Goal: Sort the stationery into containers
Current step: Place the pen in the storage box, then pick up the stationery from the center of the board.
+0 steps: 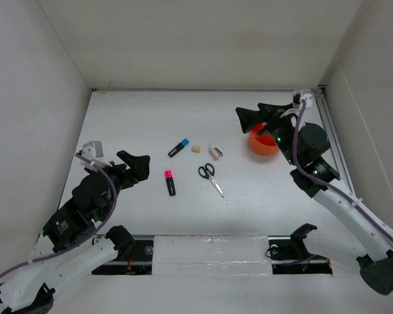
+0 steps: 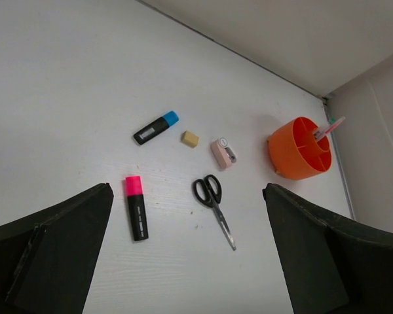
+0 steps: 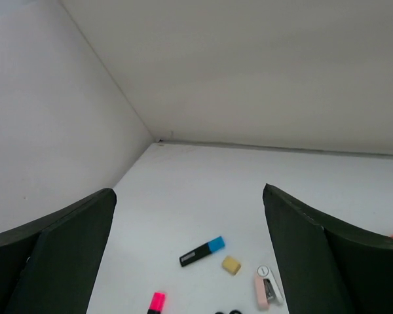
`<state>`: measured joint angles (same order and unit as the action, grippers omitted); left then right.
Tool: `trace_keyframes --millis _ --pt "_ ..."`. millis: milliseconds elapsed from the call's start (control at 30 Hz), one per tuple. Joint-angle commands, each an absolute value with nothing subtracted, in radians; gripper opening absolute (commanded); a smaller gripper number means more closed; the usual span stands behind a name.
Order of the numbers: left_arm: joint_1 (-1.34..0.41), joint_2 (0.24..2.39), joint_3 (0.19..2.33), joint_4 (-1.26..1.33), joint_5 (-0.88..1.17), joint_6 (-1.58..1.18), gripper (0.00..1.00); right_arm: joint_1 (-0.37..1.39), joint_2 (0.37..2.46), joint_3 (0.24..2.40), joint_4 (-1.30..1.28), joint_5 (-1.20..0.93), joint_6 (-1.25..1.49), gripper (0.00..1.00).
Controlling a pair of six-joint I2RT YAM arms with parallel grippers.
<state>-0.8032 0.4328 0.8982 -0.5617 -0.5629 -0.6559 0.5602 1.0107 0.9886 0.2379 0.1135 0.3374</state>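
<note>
Left fingers (image 2: 52, 255) spread, empty | right fingers (image 3: 52, 255) spread, empty | highlighter (image 2: 136, 209) label too small to read

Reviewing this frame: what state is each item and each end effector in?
Tub: upright, pencil inside.
Pencil: leaning in a tub compartment.
Scissors: closed, lying flat, outside the tub.
Highlighter: capped, lying outside the tub.
Marker: capped, lying outside the tub.
Eraser: loose, outside the tub.
Pinkish piece: loose, outside the tub.
Left end effector: open, empty.
Right end effector: open, empty.
</note>
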Motion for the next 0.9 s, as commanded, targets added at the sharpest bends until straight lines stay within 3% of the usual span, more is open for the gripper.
trace_keyframes --millis 0,167,433,600,867 --pt "-0.805 0.492 0.911 -0.581 -0.617 -0.689 1.0 0.578 0.951 0.927 0.123 0.129 0.411 1.0" --pt "-0.805 0.577 0.93 -0.601 -0.617 -0.698 1.0 0.719 1.055 0.971 -0.024 0.241 0.402 1.0" --pt "-0.805 0.588 0.93 -0.612 -0.637 -0.726 1.0 0.778 1.192 0.951 -0.182 0.316 0.575 1.0" --pt "-0.805 0.646 0.939 -0.6 -0.62 -0.71 1.0 0.946 1.069 0.916 -0.296 0.523 0.678 0.99" --pt "-0.805 1.073 1.02 -0.439 -0.549 -0.755 1.0 1.132 0.873 1.008 -0.615 0.808 0.857 0.97"
